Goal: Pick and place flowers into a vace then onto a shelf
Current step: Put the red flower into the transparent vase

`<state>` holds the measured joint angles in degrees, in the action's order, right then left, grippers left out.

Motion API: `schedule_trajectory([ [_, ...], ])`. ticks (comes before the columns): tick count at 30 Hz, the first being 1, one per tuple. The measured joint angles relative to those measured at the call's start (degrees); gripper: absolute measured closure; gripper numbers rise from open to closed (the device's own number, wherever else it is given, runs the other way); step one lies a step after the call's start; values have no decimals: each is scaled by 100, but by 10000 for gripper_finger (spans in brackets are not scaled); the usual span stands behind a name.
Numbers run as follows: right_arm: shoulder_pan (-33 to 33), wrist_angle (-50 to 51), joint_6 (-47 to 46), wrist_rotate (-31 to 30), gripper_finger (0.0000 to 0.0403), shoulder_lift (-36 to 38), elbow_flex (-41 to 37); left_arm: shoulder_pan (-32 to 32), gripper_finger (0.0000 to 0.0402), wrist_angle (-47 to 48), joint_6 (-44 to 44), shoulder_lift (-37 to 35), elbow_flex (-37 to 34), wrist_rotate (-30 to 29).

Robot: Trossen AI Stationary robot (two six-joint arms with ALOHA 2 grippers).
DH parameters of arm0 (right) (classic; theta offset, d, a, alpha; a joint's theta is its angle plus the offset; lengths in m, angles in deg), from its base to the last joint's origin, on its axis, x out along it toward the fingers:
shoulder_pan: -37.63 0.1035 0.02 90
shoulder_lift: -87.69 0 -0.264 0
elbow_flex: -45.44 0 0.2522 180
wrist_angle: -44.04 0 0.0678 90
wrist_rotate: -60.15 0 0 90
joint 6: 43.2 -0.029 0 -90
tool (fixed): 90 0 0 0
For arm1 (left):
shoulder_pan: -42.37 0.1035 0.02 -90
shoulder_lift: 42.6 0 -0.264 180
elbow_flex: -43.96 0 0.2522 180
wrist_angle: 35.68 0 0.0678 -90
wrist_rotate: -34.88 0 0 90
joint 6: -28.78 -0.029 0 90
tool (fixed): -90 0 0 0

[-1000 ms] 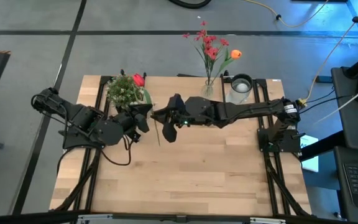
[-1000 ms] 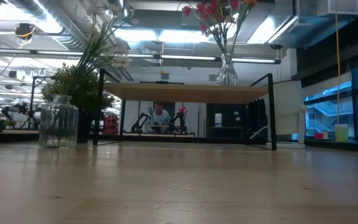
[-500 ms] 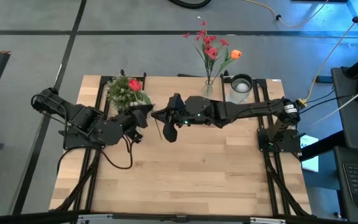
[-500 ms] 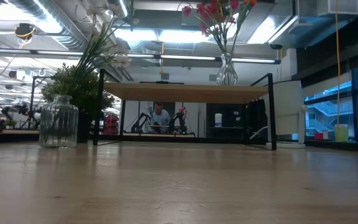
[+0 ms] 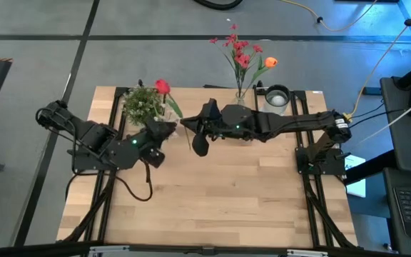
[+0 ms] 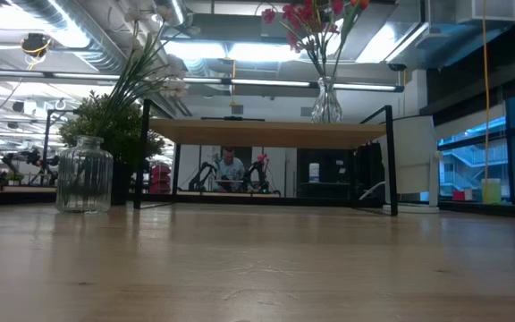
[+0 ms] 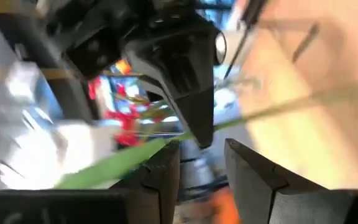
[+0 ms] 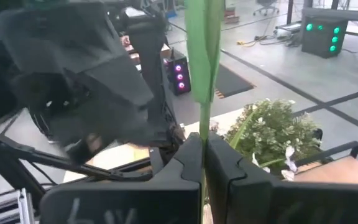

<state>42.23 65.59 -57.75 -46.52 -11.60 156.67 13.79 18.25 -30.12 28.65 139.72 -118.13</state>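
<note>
Above table centre, right end effector point(image 5: 193, 132) pinches red tulip point(image 5: 163, 87) stem, bloom rearward-left.

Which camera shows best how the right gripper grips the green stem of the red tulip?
The right wrist view: the right gripper is shut on the green stem. The high view shows the red tulip from above, grip hidden; the low view shows neither.
</note>
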Motion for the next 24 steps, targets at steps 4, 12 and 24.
schedule_trajectory([
  [4, 0, -8, 27, -13, 401, 0, 0, 30, 285, -32, 2081, -74, 0, 200],
  [12, 59, -89, 268, -19, 400, -2, 0, 436, 278, -137, 5349, -471, 0, 867],
  [24, 97, -347, 474, 24, 399, -4, 0, 1205, 254, -594, 6677, -612, 0, 2414],
])
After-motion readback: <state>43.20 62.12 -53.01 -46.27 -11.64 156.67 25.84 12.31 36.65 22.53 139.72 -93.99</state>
